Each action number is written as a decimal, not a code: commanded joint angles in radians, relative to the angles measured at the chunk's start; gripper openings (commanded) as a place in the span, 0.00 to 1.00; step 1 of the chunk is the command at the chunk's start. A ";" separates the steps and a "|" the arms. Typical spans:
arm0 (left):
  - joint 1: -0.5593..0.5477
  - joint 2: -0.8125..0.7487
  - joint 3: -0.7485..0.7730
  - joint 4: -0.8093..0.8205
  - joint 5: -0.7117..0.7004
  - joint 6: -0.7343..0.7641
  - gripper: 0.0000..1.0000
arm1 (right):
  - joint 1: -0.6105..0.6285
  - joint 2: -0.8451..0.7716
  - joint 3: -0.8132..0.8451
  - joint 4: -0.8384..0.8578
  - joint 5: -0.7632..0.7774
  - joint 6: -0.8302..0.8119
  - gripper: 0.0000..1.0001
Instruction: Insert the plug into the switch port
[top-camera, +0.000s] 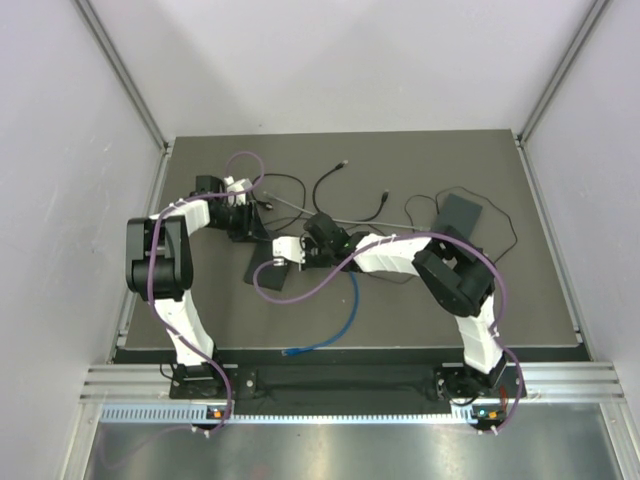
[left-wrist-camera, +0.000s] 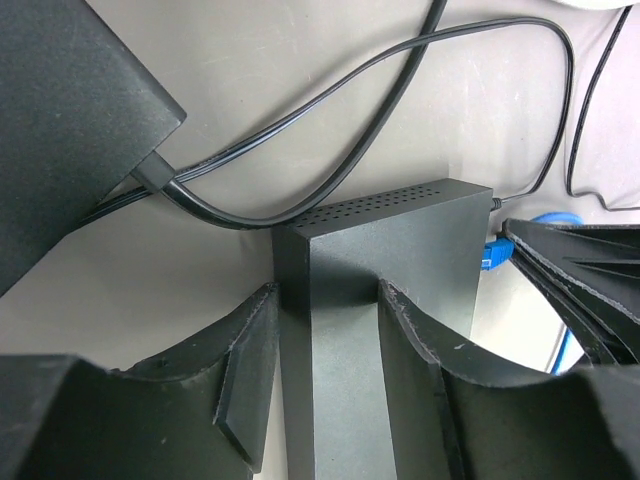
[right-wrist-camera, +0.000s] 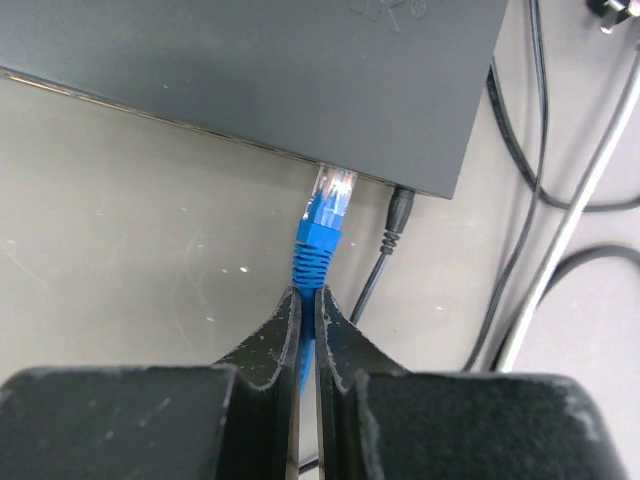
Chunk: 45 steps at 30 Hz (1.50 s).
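The black switch (right-wrist-camera: 250, 60) fills the top of the right wrist view. The blue plug (right-wrist-camera: 325, 215) has its clear tip at a port in the switch's near edge, next to a black power plug (right-wrist-camera: 397, 212). My right gripper (right-wrist-camera: 308, 300) is shut on the blue cable just behind the plug's boot. My left gripper (left-wrist-camera: 325, 300) is partly open around the switch (left-wrist-camera: 400, 230), one finger on each side; the blue plug (left-wrist-camera: 494, 252) shows at the switch's right end. In the top view the two grippers, left (top-camera: 243, 213) and right (top-camera: 290, 248), meet left of mid-table and hide most of the switch.
The blue cable (top-camera: 350, 300) trails toward the table's near edge. Black cables (top-camera: 400, 205) loop across the back. A black box (top-camera: 460, 214) lies at the right and a flat black piece (top-camera: 272, 275) beneath the right gripper. Another black block (left-wrist-camera: 70, 120) sits left of the switch.
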 joint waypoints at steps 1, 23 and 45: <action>-0.052 0.083 -0.039 -0.178 0.056 -0.005 0.48 | 0.016 -0.045 0.016 0.238 -0.041 -0.073 0.00; -0.073 0.086 -0.097 -0.155 0.122 -0.031 0.41 | 0.094 0.087 0.273 0.158 0.035 0.128 0.00; -0.073 0.038 -0.124 -0.160 0.115 0.006 0.38 | 0.151 0.103 0.516 0.037 -0.100 0.083 0.00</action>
